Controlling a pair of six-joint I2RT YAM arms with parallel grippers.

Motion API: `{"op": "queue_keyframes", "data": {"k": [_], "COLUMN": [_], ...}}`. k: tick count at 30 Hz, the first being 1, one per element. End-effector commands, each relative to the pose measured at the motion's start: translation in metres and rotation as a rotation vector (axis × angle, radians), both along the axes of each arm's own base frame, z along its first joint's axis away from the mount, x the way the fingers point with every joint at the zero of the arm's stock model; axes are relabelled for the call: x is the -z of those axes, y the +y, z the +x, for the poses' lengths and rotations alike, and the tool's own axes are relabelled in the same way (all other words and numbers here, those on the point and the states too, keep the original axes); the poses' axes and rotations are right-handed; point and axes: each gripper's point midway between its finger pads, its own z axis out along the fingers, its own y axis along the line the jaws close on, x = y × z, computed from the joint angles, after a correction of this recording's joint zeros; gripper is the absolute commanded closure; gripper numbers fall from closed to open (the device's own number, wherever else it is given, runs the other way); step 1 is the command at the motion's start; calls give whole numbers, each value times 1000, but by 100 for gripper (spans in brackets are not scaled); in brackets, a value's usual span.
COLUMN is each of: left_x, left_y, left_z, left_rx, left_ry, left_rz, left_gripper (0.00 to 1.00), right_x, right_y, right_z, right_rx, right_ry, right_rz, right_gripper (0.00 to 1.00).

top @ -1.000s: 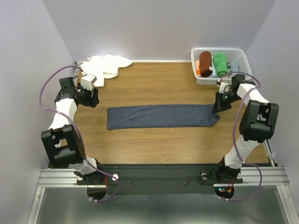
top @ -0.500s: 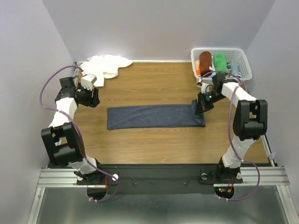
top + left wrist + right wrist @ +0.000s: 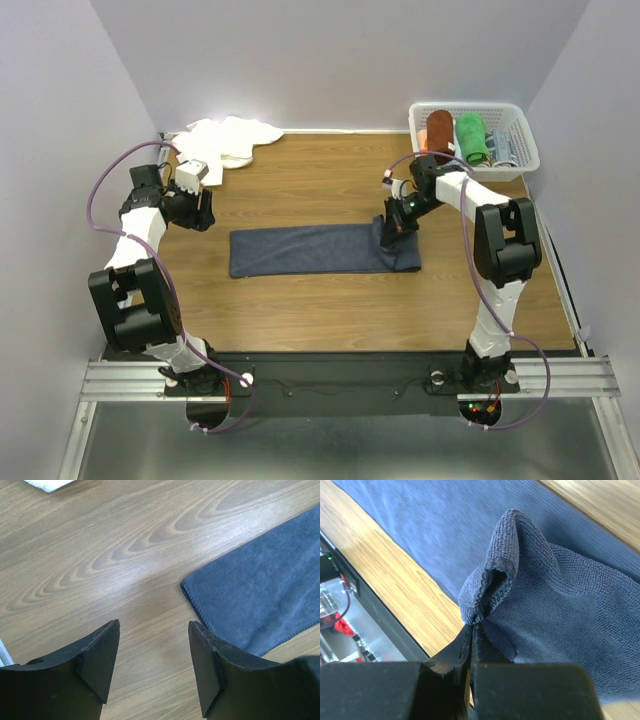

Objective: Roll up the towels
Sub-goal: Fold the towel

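Observation:
A dark slate-blue towel lies stretched across the middle of the table, its right end folded back over itself. My right gripper is shut on that end; in the right wrist view the pinched hem bunches above the jaws. In the left wrist view the blue towel's left corner lies just right of my fingertips. My left gripper hangs open over bare wood left of the towel, holding nothing. The white towel lies crumpled at the back left corner.
A white basket at the back right holds a rolled rust-brown towel and a rolled green towel. Grey walls close in on three sides. A black rail runs along the near edge.
My right gripper has carried the blue towel's right end leftward, folding it over the rest, so the towel looks shorter. The left arm has not moved.

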Motion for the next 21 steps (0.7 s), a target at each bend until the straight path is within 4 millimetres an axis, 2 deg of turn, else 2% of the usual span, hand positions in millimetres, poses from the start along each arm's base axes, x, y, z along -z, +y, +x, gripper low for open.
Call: {"op": "queue_keyframes", "data": {"k": [1, 5, 10, 15, 21], "left_x": [-13, -10, -7, -5, -4], "left_y": [1, 2, 3, 3, 2], "left_z": [9, 7, 5, 4, 4], "left_rx": [3, 1, 3, 5, 7], "left_ry": [-23, -14, -7, -3, -2], "left_rz": [5, 9, 16, 19, 13], "left_gripper": [32, 32, 32, 32, 32], "right_x": [-7, -1, 0, 2, -7], "right_y": [32, 50, 62, 67, 71], "right_z": [7, 8, 8, 8, 8], "right_rx": [-12, -26, -26, -27, -27], "right_ry": [-4, 4, 17, 29, 19], "right_rz": [56, 64, 76, 79, 93], "right_gripper": [99, 99, 99, 99, 100]}}
